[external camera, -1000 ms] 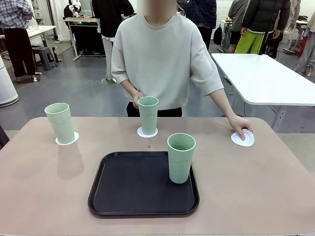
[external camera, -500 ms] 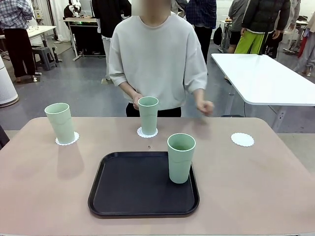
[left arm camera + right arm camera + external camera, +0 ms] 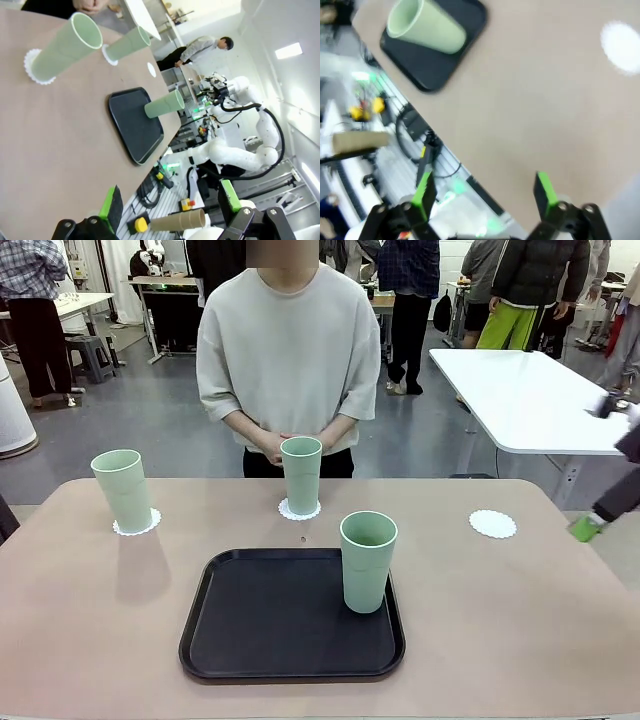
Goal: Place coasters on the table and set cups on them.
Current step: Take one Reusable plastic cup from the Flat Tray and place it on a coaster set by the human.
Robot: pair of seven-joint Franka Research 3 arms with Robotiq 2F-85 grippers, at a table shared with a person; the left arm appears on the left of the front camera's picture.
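Since one coaster (image 3: 493,524) right of the tray (image 3: 270,625) lies bare on the surface (image 3: 80,640), I judge the cup (image 3: 367,560) on the tray belongs there; two cups (image 3: 301,475) beyond the tray occupy coasters (image 3: 288,511). Left jaws and right jaws stand spread, empty.

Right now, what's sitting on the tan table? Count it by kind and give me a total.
Black tray: 1
Cups: 3 (left cup, middle cup, cup on the tray)
Coasters: 3 (left coaster, middle coaster, bare right coaster)
Total: 7
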